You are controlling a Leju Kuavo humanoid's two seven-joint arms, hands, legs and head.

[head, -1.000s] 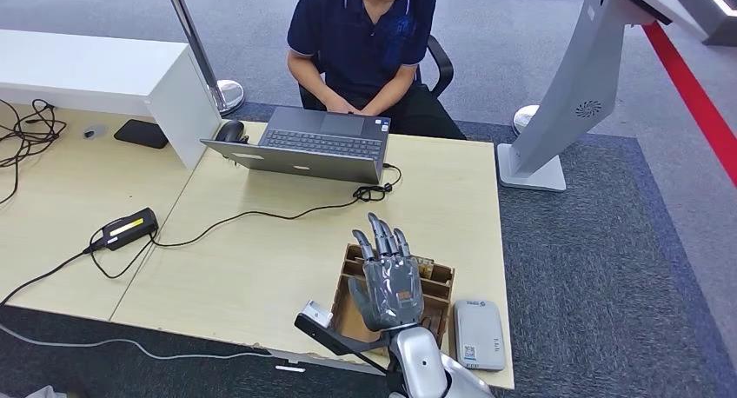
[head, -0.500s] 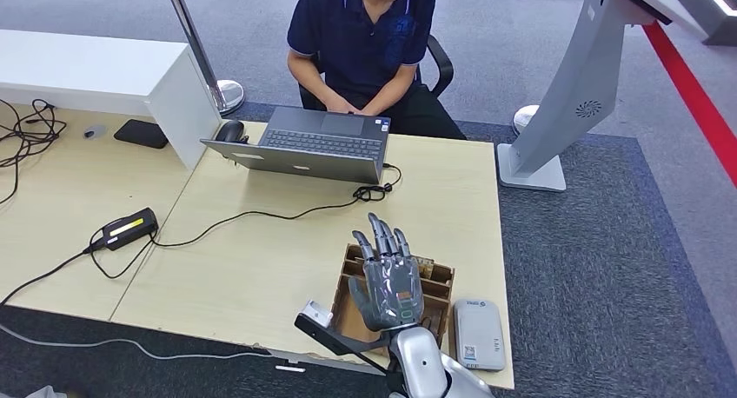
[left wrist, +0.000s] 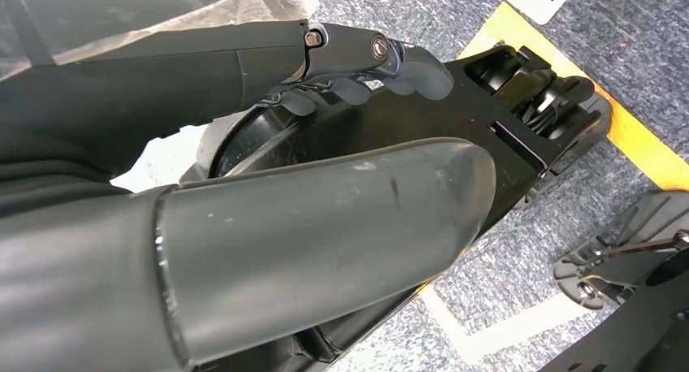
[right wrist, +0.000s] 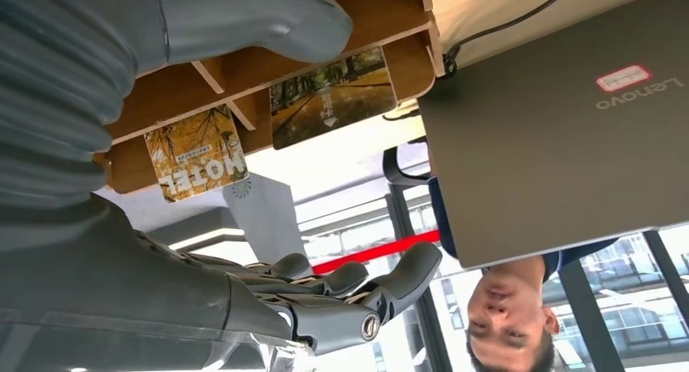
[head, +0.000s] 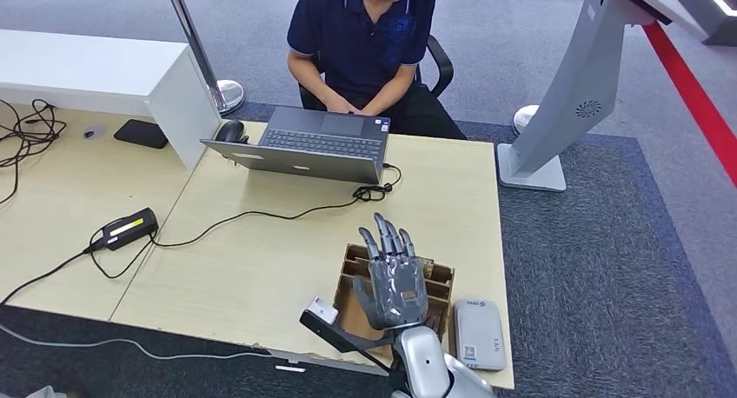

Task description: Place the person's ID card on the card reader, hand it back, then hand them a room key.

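Observation:
My right hand (head: 393, 276) hovers open, fingers spread and pointing away from me, over a wooden card box (head: 441, 282) at the table's near edge. In the right wrist view the box (right wrist: 244, 71) holds two room key cards (right wrist: 197, 153) printed with autumn trees, one marked HOTEL; my fingers (right wrist: 349, 295) stretch past them with nothing in them. The grey card reader (head: 479, 333) lies just right of the box, with no card on it. The person (head: 365, 42) sits across the table, both hands at the laptop. My left hand (left wrist: 325, 218) hangs by my body and holds nothing.
An open grey laptop (head: 304, 142) stands at the far side, its cable (head: 261, 214) crossing the tabletop to a black power adapter (head: 129, 228). A mouse (head: 230, 131) lies left of the laptop. A white kiosk stand (head: 565, 102) rises at the right.
My right hand has shifted slightly to the right and a little farther forward over the box. Nothing else has moved.

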